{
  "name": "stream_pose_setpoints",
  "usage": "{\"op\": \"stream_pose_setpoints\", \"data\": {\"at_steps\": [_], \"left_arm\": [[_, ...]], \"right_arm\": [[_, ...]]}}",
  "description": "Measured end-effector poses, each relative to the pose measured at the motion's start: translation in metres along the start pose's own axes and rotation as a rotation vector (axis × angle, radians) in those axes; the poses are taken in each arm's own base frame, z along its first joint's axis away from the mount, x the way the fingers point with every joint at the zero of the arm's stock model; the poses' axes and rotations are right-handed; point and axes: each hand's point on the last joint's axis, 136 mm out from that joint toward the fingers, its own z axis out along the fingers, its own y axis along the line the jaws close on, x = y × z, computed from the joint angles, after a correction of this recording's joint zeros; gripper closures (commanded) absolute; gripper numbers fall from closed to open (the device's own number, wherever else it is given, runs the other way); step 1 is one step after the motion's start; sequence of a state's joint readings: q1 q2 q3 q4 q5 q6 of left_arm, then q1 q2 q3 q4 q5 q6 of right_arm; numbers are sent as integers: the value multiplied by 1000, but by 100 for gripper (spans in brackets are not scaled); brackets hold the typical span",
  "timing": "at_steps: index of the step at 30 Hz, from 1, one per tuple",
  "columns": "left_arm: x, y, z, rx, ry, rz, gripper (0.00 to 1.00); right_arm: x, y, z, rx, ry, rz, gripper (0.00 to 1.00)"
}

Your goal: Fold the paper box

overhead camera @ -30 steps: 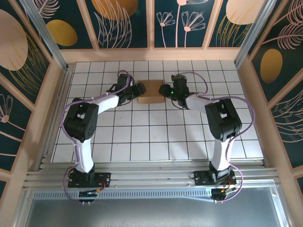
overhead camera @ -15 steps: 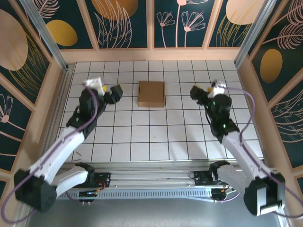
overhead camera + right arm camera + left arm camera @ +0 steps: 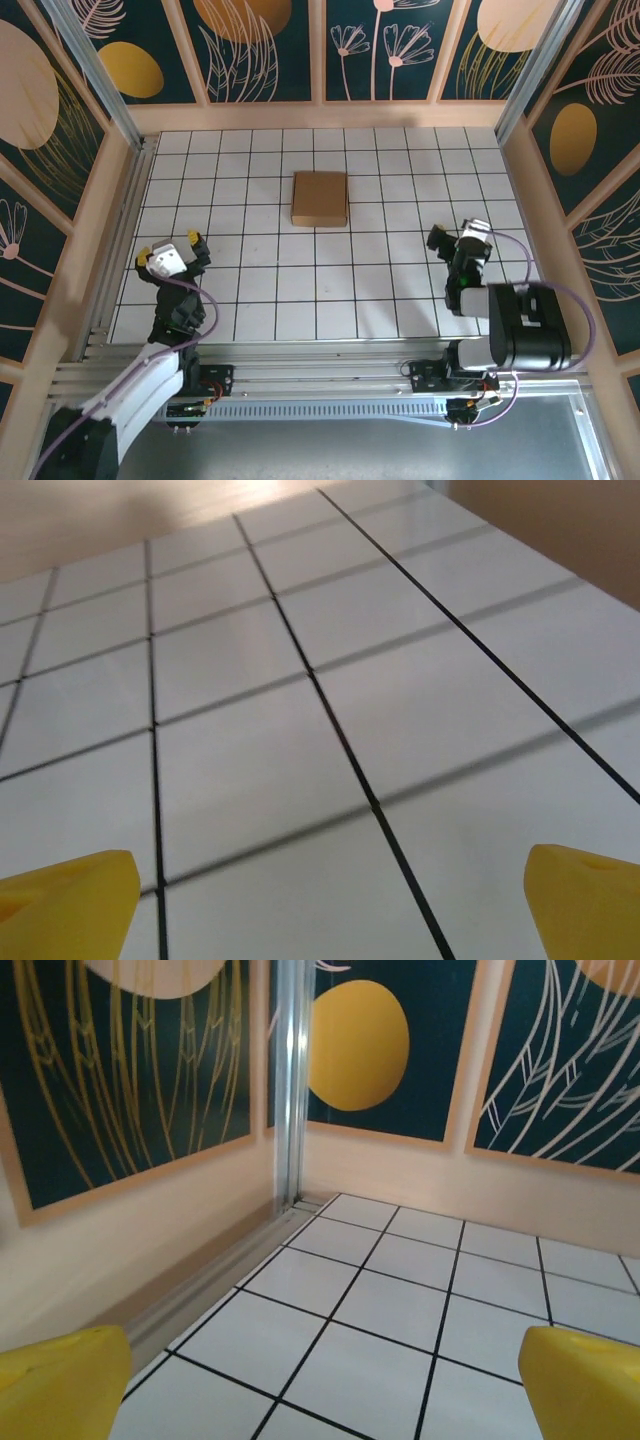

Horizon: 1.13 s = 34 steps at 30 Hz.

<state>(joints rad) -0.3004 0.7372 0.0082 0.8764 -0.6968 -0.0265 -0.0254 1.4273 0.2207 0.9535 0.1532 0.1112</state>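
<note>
The paper box (image 3: pixel 320 198) lies closed on the table (image 3: pixel 400 300), at its far middle. The left claw (image 3: pixel 170 252) and right claw (image 3: pixel 458 242), fingers spread wide, holding nothing, are well apart from it, nearer the front

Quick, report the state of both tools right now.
Left tool: open, holding nothing.
Right tool: open, holding nothing.

Open tiled table (image 3: pixel 300 290) surrounds the paper box (image 3: pixel 320 198) on every side; wooden walls (image 3: pixel 330 115) hem the table's edges.
</note>
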Motion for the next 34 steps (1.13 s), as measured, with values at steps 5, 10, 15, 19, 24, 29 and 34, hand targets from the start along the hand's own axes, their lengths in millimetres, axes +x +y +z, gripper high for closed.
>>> {"op": "stream_pose_setpoints", "data": {"at_steps": [5,10,15,19,24,29,34], "left_arm": [[44,-3,19,4,116,121,1],[59,-9,45,38,164,117,1],[57,-14,79,92,145,38,1],[72,-20,81,146,196,25,1],[67,-29,85,188,185,12,1],[65,-42,86,252,190,11,1],[66,-45,86,273,195,10,1]], "right_arm": [[-5,15,3,-110,-85,-19,1],[-20,14,-1,-130,-155,-11,1],[-27,17,-3,-142,-185,-10,1],[-28,18,-3,-143,-189,-10,1],[-29,19,-3,-146,-190,-12,1],[-30,21,-3,-147,-193,-30,1],[-33,30,-1,-165,-201,-49,1]]}}
